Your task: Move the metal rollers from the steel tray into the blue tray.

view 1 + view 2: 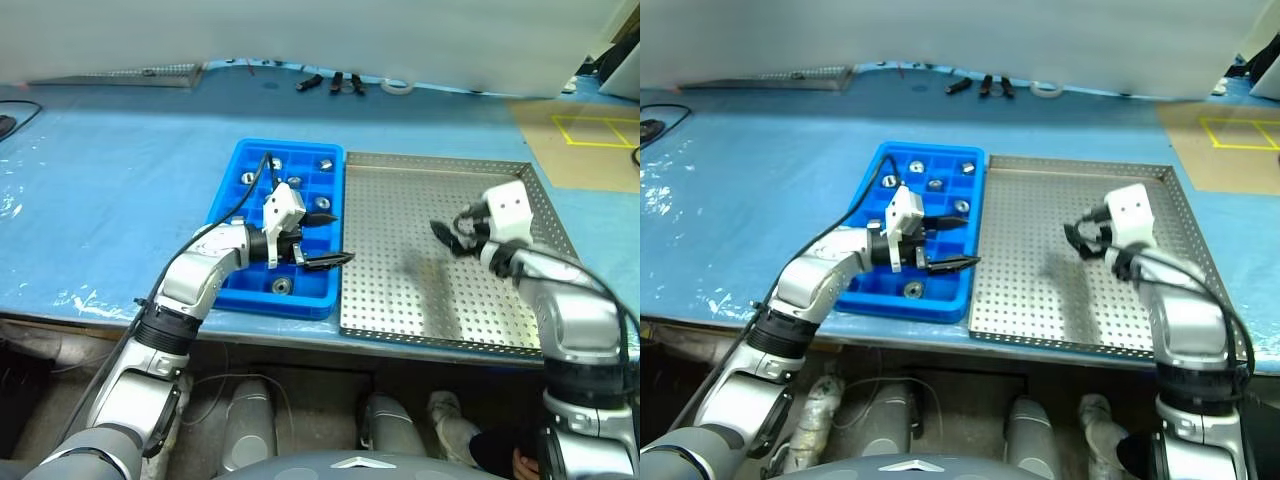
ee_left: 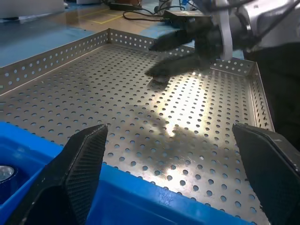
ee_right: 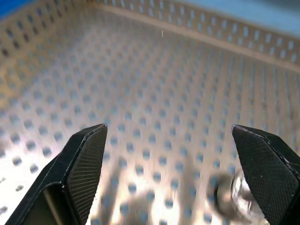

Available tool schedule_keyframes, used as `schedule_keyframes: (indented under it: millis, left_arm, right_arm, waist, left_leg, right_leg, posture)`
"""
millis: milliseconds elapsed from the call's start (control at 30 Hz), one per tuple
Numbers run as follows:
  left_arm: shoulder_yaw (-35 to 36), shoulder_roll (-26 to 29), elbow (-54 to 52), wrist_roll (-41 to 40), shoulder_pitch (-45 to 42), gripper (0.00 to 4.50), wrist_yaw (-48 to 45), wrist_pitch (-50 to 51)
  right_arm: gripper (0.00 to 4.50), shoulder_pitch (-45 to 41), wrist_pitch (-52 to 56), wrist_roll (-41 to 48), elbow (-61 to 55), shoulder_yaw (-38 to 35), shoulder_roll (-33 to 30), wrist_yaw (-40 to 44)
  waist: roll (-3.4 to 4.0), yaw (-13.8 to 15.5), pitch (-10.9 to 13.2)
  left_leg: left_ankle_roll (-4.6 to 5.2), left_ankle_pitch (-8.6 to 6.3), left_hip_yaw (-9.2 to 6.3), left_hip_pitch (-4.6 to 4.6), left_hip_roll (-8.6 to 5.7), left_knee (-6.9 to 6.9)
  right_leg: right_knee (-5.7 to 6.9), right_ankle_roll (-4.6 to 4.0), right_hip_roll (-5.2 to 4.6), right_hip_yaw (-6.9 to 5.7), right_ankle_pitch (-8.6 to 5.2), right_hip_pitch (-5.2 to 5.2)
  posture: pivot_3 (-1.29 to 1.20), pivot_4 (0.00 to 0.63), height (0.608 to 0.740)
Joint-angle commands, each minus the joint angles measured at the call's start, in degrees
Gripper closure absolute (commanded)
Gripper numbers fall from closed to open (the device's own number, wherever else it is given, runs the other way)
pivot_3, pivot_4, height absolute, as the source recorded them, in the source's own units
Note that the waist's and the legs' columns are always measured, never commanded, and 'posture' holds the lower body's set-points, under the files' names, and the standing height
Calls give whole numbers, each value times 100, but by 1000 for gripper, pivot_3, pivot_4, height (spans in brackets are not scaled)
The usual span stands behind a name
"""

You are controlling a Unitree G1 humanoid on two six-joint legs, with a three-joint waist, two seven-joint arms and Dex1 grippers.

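Fingers on the right gripper [image 1: 452, 236] are spread wide apart and hold nothing. It hangs low over the steel tray [image 1: 400, 300], near the tray's right side. One of the metal rollers [image 3: 234, 193] lies on the tray floor just beside one black finger, blurry in the right wrist view.

The left gripper [image 1: 325, 240] is wide open too, and empty. It pokes sideways from over the blue tray [image 1: 232, 180] toward the steel tray, with one finger reaching past the blue rim. Several rollers [image 1: 325, 164] already sit in the little square pockets.

What could go wrong: the roller is small and round, so a finger landing beside it could push it and send it rolling away. The two arms are also near each other and could bump.

The roller is hard to spot from the head views, so I cannot tell if more are left on the steel tray.
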Motion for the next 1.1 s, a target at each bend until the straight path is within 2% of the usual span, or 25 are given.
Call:
schedule_keyframes:
  millis: [33,267,400,767,1033,1100]
  left_arm:
    - [43,23,-416,-76,-90,0,11,141]
    - [162,152,-449,-103,-183,0,-51,310]
    - [128,173,-369,-66,-188,0,-100,255]
    - [38,9,-420,15,-152,0,26,285]
    - [70,25,-480,5,-128,0,46,340]
    - [92,42,-507,-16,-114,0,46,388]
  right_arm:
    - [19,23,-668,-106,68,-259,292,-519]
    - [19,-33,-1254,297,-142,-498,820,-806]
    - [19,-118,-1326,379,-136,-505,769,-797]
    - [19,-225,-2063,-328,819,-663,803,-1956]
    - [19,-591,-2263,-371,1675,-338,1164,-2159]
    - [19,-686,-2712,-358,2036,-378,1209,-2186]
  waist:
    - [0,-51,0]
    - [3,-142,-1]
    - [3,-139,-1]
    - [3,-142,-1]
    - [2,-266,-1]
    - [3,-277,-1]
  left_leg:
    - [0,0,2,0,-4,1]
    - [1,0,4,6,4,1]
    - [4,-2,4,5,0,-1]
    - [3,-2,4,3,-7,0]
    - [4,-3,4,3,-6,0]
    - [5,-3,4,1,-8,1]
  right_leg:
    - [1,1,0,-1,1,-1]
    - [4,1,2,-2,1,-2]
    - [1,1,3,-2,1,-2]
    - [1,2,2,-1,1,-1]
    - [1,3,3,-3,1,-3]
    - [0,3,3,-3,1,-3]
  posture:
    - [-130,150,740]
    - [-130,150,740]
    - [-134,150,740]
    - [-141,150,740]
    - [-140,150,740]
    - [-138,150,740]
